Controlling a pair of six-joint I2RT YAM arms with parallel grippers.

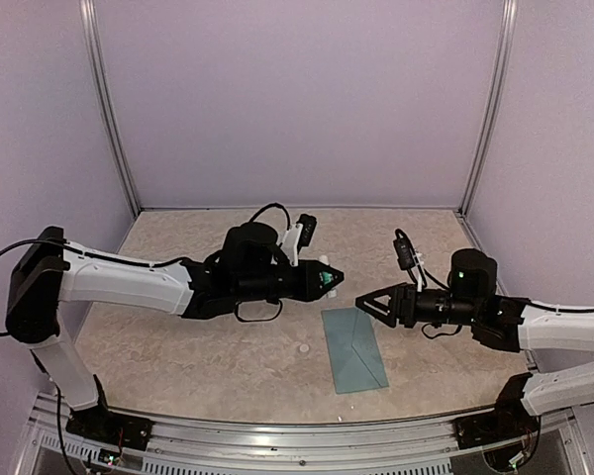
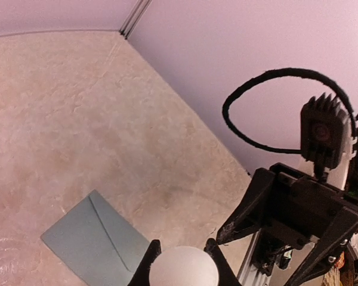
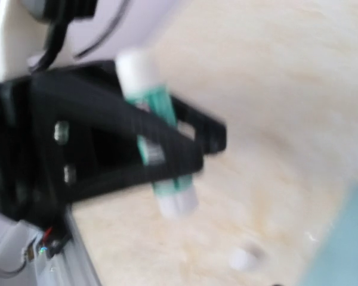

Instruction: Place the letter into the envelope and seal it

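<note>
On the table, the envelope lies flat near the right gripper, whose fingers are open. The left gripper is clamped on a glue stick, its label too blurred to read.

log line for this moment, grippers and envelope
envelope: flat on table | left gripper: shut on glue stick | right gripper: by envelope's far edge, nothing seen in it | letter: not in view

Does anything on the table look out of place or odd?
Yes. A small white piece lies loose on the table, left of the envelope and apart from the glue stick held up by the left arm. It may be the stick's cap.
</note>
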